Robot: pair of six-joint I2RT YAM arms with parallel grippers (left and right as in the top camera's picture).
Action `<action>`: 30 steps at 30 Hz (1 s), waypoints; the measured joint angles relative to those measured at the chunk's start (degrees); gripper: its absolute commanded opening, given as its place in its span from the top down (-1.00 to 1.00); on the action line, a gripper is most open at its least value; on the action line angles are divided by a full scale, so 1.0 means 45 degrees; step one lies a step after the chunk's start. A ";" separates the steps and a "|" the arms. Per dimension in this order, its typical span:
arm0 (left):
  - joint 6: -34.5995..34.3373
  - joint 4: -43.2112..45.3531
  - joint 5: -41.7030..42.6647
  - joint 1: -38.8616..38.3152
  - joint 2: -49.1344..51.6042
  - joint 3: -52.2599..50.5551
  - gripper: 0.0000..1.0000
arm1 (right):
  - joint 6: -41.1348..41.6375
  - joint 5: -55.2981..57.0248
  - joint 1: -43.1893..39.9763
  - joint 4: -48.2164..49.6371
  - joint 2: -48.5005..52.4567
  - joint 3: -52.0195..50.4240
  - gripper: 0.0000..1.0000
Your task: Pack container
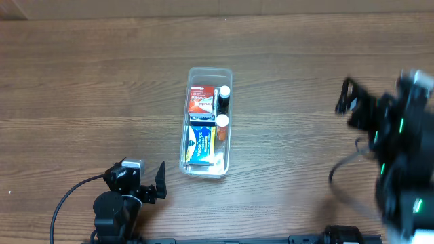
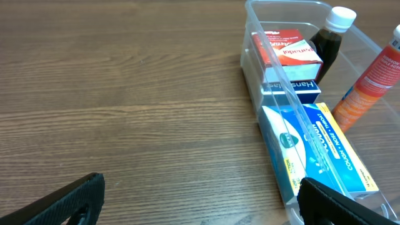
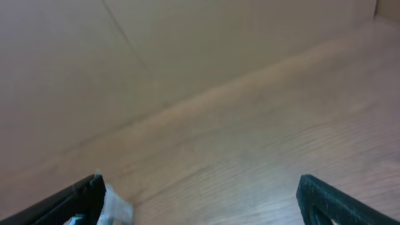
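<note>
The clear container (image 1: 205, 171) stands lengthwise at the table's middle. It holds a red box (image 1: 201, 99), a blue and yellow box (image 1: 201, 144), a dark bottle with a white cap (image 1: 224, 95) and an orange bottle (image 1: 222, 126). My left gripper (image 1: 139, 177) is open and empty, above the table, left of the container's near end. The left wrist view shows the container's wall (image 2: 281, 69), the red box (image 2: 290, 53), the blue and yellow box (image 2: 325, 150), both bottles (image 2: 331, 37) (image 2: 372, 78) and the open jaws (image 2: 200, 200). My right gripper (image 1: 349, 102) is blurred at the far right, open and empty (image 3: 200, 200).
A dark blue box (image 2: 300, 87) lies between the red box and the blue and yellow box. A wall meets the wooden table's far edge (image 3: 187, 103) in the right wrist view. A black cable (image 1: 68, 200) runs from the left arm.
</note>
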 measured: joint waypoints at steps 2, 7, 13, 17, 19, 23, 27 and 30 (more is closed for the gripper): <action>0.0000 -0.0034 0.0034 0.0000 -0.0024 0.0000 -1.00 | -0.0321 0.0097 0.0000 0.0262 -0.2079 -0.2497 -1.00; 0.0000 -0.0010 0.0034 0.0000 -0.0034 0.0005 -1.00 | -0.0670 0.0000 0.0000 -0.0068 -0.7266 -0.7825 -1.00; 0.0000 0.0000 0.0034 0.0000 -0.0034 0.0005 -1.00 | -0.0758 -0.0282 0.0000 0.0709 -0.9496 -0.9709 -1.00; 0.0000 -0.0005 0.0034 0.0000 -0.0034 0.0005 -1.00 | -0.0758 -0.0408 0.0000 0.1137 -0.9486 -1.0093 -1.00; 0.0000 -0.0005 0.0034 0.0000 -0.0034 0.0005 -1.00 | -0.0758 -0.0442 0.0000 0.1127 -0.9496 -1.0112 -1.00; 0.0000 -0.0005 0.0034 0.0000 -0.0034 0.0005 -1.00 | -0.0767 -0.0471 0.0000 0.1132 -0.9496 -1.0112 -1.00; 0.0000 -0.0005 0.0034 0.0000 -0.0034 0.0005 -1.00 | -0.0758 -0.0476 0.0000 0.1127 -0.9496 -1.0112 -1.00; 0.0000 -0.0005 0.0034 0.0000 -0.0034 0.0005 -1.00 | -0.0758 -0.0481 0.0000 0.1132 -0.9496 -1.0112 -1.00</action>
